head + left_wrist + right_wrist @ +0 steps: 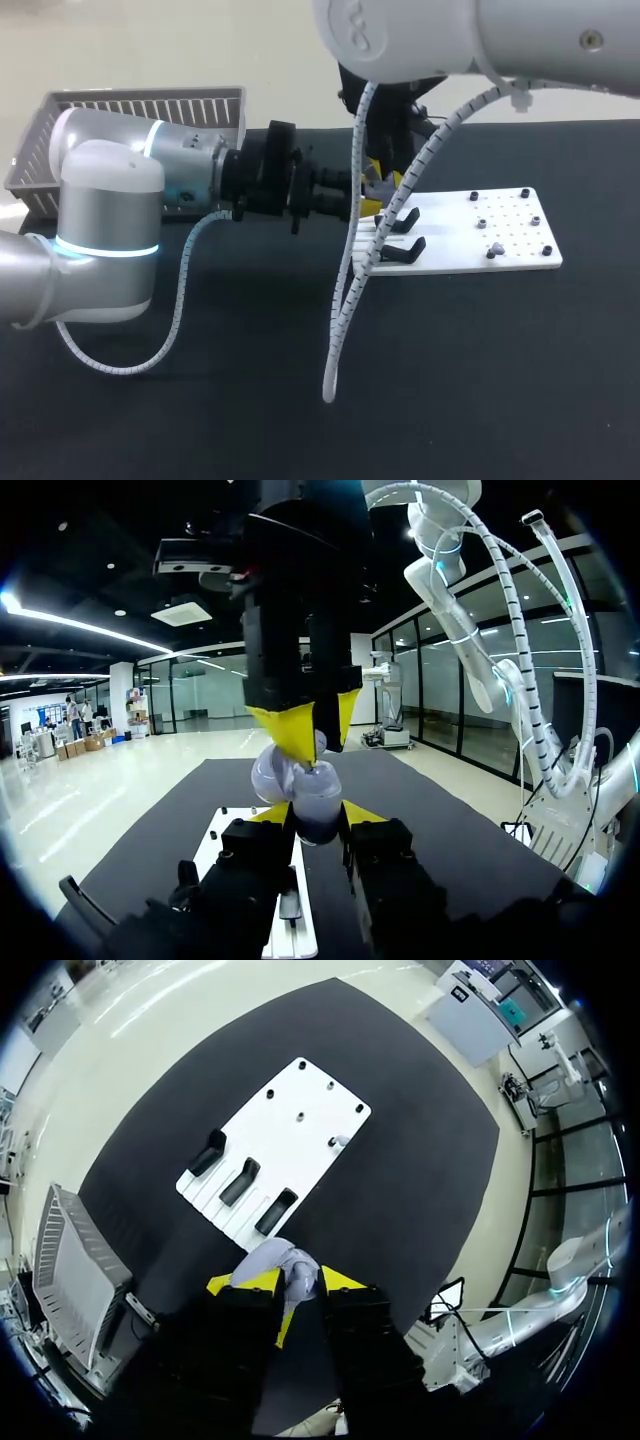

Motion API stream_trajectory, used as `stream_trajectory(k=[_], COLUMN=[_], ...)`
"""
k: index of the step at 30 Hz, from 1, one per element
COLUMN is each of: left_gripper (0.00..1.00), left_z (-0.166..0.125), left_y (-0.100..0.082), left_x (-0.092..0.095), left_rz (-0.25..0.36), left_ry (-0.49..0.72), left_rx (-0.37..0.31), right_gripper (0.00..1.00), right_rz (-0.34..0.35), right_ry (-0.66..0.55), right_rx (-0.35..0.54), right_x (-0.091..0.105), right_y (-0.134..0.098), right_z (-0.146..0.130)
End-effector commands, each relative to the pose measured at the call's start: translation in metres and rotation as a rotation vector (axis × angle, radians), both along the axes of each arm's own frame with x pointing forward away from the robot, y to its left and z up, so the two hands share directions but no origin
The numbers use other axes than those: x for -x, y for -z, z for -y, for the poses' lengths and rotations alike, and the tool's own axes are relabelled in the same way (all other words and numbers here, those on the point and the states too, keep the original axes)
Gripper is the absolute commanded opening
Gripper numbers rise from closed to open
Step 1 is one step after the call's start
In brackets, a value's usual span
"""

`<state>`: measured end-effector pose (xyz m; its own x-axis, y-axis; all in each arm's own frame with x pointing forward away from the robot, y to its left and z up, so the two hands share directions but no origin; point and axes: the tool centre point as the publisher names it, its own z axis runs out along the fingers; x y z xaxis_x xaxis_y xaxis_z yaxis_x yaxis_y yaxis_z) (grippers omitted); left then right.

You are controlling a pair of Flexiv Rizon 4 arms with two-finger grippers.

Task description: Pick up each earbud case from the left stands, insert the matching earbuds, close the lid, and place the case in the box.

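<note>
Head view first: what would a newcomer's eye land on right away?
The left gripper and right gripper meet above the left end of the white board, yellow fingers clamped on one pale lavender earbud case. A grey basket sits at the far left of the table.

Pale earbud case [270, 1256] held in the left gripper, short of the white board [300, 1125].
The case is clasped between the gripper's yellow tips, just off the board's nearest corner. Three black stands [241, 1181] are ranged along that end of the board. A grey basket [75, 1270] is set well apart from it.
</note>
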<state>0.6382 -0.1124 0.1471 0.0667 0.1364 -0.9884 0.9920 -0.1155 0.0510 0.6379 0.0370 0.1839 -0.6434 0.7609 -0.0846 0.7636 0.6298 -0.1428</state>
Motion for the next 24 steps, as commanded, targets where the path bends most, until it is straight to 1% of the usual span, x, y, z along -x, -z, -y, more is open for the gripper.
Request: stream_trajectory(k=[1,3,5,8,12,14,15,16,18,19,20,22,24], left_gripper=[0.00,0.00,0.00,0.00,0.00,0.00,0.00,0.00,0.00,0.00,0.00,0.00,0.00], left_z=[0.000,0.000,0.000,0.000,0.000,0.000,0.000,0.000,0.000,0.000,0.000,0.000,0.000], left_y=[0.001,0.001,0.001,0.001,0.001,0.001,0.001,0.001,0.001,0.001,0.001,0.001,0.001], left_x=[0.001,0.001,0.001,0.001,0.001,0.001,0.001,0.001,0.001,0.001,0.001,0.001,0.001], left_rz=[0.002,0.002,0.002,0.002,0.002,0.002,0.002,0.002,0.002,0.002,0.002,0.002,0.002], left_ry=[-0.001,-0.001,-0.001,-0.001,-0.001,-0.001,-0.001,-0.001,-0.001,-0.001,-0.001,-0.001,-0.001], left_rx=[0.003,0.003,0.003,0.003,0.003,0.003,0.003,0.003,0.003,0.003,0.003,0.003,0.003], right_gripper=[1.00,1.00,1.00,1.00,1.00,1.00,0.96,0.89,0.92,0.96,0.96,0.89,0.95], right_rz=[0.021,0.030,0.017,0.045,0.121,0.185,0.211,0.244,0.290,0.318,0.337,0.366,0.367], right_ry=[-0.004,-0.006,-0.034,-0.082,-0.162,-0.184,-0.190,-0.196,-0.194,-0.194,-0.192,-0.186,-0.183], right_rx=[-0.023,-0.038,-0.060,-0.081,-0.079,-0.087,-0.091,-0.102,-0.113,-0.124,-0.133,-0.143,-0.155], right_x=[0.006,0.010,0.019,0.033,0.045,0.051,0.053,0.055,0.059,0.060,0.060,0.062,0.063], right_y=[-0.004,-0.008,-0.011,-0.017,-0.021,-0.022,-0.022,-0.023,-0.023,-0.023,-0.022,-0.021,-0.020], right_z=[0.002,0.002,0.001,0.001,0.008,0.015,0.019,0.023,0.032,0.038,0.044,0.057,0.069])
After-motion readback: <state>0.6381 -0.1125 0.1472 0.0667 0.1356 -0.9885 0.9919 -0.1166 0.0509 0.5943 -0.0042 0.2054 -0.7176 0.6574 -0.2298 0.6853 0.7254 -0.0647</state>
